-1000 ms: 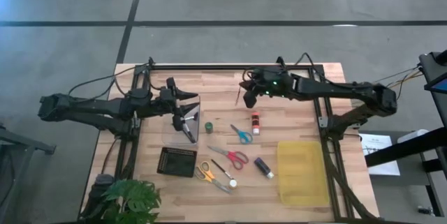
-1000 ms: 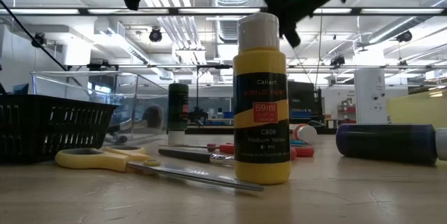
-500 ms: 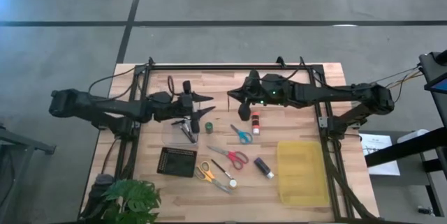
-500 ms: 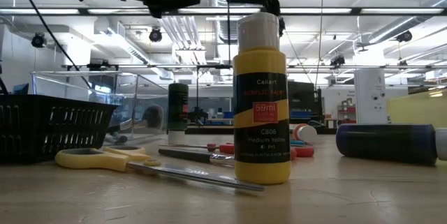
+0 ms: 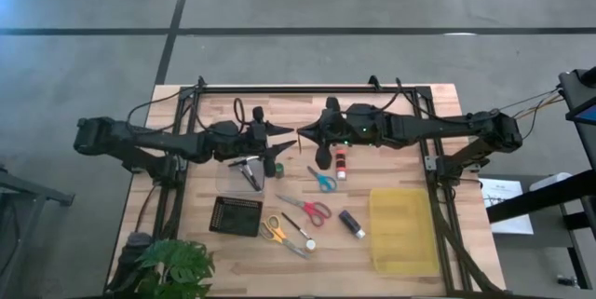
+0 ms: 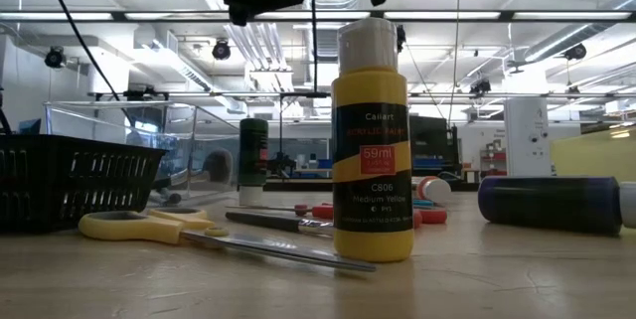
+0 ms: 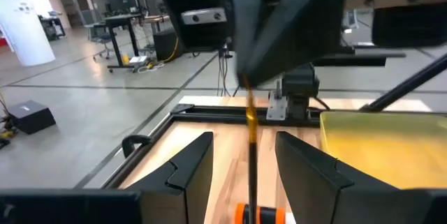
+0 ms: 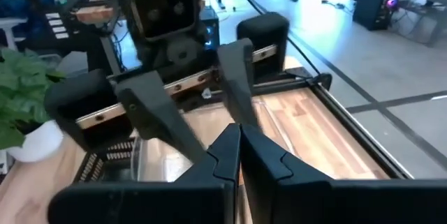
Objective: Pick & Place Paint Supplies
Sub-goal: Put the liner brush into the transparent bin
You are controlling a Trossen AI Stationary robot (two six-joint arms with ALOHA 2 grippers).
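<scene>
My right gripper (image 5: 312, 135) (image 8: 239, 132) is shut on a thin paintbrush (image 7: 250, 137) with a yellow band, high over the table's middle. The brush shows as a thin upright line (image 6: 314, 51) in the low view. My left gripper (image 5: 289, 141) (image 7: 244, 142) faces it, open, with its fingertips just short of the brush's shaft. On the table lie a green pot (image 5: 277, 169), a red pot (image 5: 341, 161), blue scissors (image 5: 322, 180), red scissors (image 5: 313, 210) and yellow scissors (image 5: 275, 232). My right gripper pinches the paintbrush near its upper end (image 7: 245, 83) between its two fingers. The fingers come level from the table's right and lie across the shaft. The brush hangs upright below them, lifted clear of the table.
A yellow bin (image 5: 402, 234) sits at the near right and a black tray (image 5: 236, 215) at the near left. A clear container (image 5: 240, 170) lies under the left gripper. A yellow paint bottle (image 6: 373, 140) stands close to the low camera, and a dark tube (image 5: 352, 224) lies by the bin.
My left gripper has moved toward the table's right and my right gripper, carrying the brush, toward the left and a little nearer. The two now meet over the table's middle, with the left fingers just short of the brush's shaft.
</scene>
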